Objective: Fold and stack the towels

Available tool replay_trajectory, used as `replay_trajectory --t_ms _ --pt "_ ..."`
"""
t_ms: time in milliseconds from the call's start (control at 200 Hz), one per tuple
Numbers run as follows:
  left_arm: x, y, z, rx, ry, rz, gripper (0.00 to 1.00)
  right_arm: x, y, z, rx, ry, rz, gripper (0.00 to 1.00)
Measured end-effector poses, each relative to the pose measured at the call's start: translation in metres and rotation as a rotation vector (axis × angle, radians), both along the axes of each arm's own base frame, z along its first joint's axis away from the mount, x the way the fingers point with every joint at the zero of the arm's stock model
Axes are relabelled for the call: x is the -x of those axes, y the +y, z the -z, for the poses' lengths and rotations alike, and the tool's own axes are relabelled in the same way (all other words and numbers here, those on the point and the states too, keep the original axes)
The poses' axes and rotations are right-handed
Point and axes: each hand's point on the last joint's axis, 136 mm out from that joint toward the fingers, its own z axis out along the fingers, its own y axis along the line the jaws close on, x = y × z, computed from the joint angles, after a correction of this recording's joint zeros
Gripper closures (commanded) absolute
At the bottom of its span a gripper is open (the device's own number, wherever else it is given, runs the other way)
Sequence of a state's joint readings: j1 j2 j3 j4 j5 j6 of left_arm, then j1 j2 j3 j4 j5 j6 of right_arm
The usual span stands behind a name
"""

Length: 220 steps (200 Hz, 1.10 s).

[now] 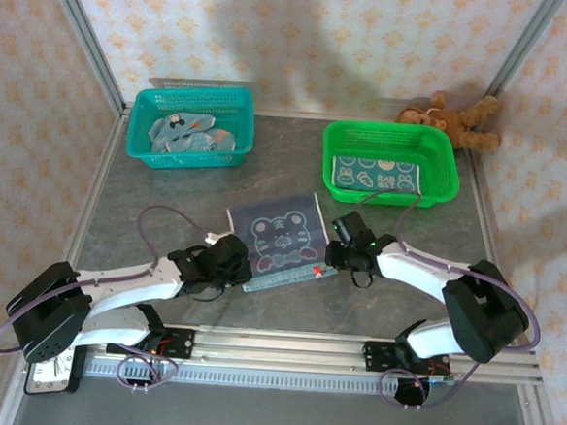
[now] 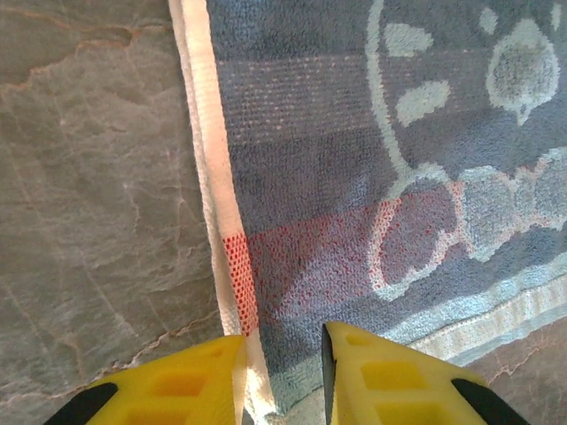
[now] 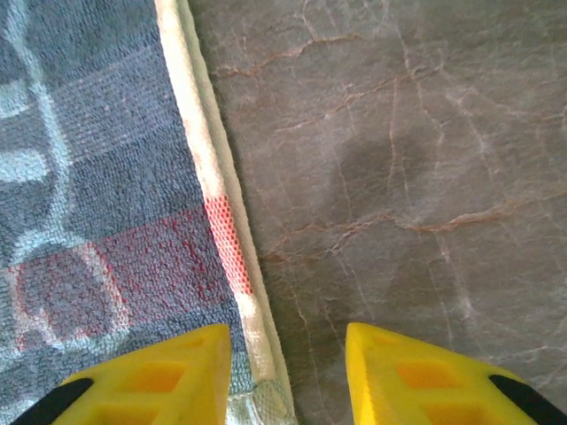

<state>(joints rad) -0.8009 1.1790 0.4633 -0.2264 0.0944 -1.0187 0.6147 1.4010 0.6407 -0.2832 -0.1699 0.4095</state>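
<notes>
A blue towel (image 1: 280,238) with a tiger face and a red bow lies flat in the middle of the table. My left gripper (image 1: 238,268) sits at its near left corner. In the left wrist view the towel (image 2: 354,177) is flat, and its white hem and corner lie between the yellow fingers (image 2: 190,381) of the left gripper (image 2: 283,341), which stand a narrow gap apart. My right gripper (image 1: 334,258) is at the near right corner. Its jaws (image 3: 288,332) stand wider, one finger over the towel (image 3: 89,177), the other finger (image 3: 416,372) over bare table.
A teal basket (image 1: 144,125) at the back left holds several crumpled towels (image 1: 184,133). A green basket (image 1: 442,170) at the back right holds a folded towel (image 1: 376,175). A brown teddy bear (image 1: 455,119) lies behind it. Metal rails edge the table (image 1: 409,231).
</notes>
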Motion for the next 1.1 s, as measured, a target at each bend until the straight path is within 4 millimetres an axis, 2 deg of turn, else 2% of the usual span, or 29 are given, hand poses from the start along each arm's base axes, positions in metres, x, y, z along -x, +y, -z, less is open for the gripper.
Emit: replay_trajectory --t_ms 220,300,555,606,901,991,1101 --pt "0.009 -0.004 0.009 -0.006 0.048 0.016 0.76 0.002 0.001 0.006 -0.001 0.026 0.002 0.65" --pt "0.013 -0.005 0.014 -0.012 0.067 0.019 0.84 0.002 0.001 0.006 0.001 0.027 0.004 0.7" --pt "0.014 -0.008 0.014 -0.014 0.073 0.026 0.85 0.002 0.0 0.006 0.004 0.034 0.014 0.72" --pt "0.014 -0.008 0.014 -0.013 0.073 0.024 1.0 0.002 0.0 0.006 0.003 0.034 0.015 0.72" --pt "0.014 -0.007 0.013 -0.019 0.074 0.025 1.0 0.003 0.002 0.005 -0.006 0.036 0.02 0.76" --pt "0.014 -0.007 0.013 -0.018 0.073 0.025 1.0 0.008 0.01 0.005 -0.035 0.052 0.001 0.78" --pt "0.015 -0.008 0.013 -0.02 0.074 0.029 1.0 0.013 0.017 0.005 -0.055 0.067 -0.021 0.9"
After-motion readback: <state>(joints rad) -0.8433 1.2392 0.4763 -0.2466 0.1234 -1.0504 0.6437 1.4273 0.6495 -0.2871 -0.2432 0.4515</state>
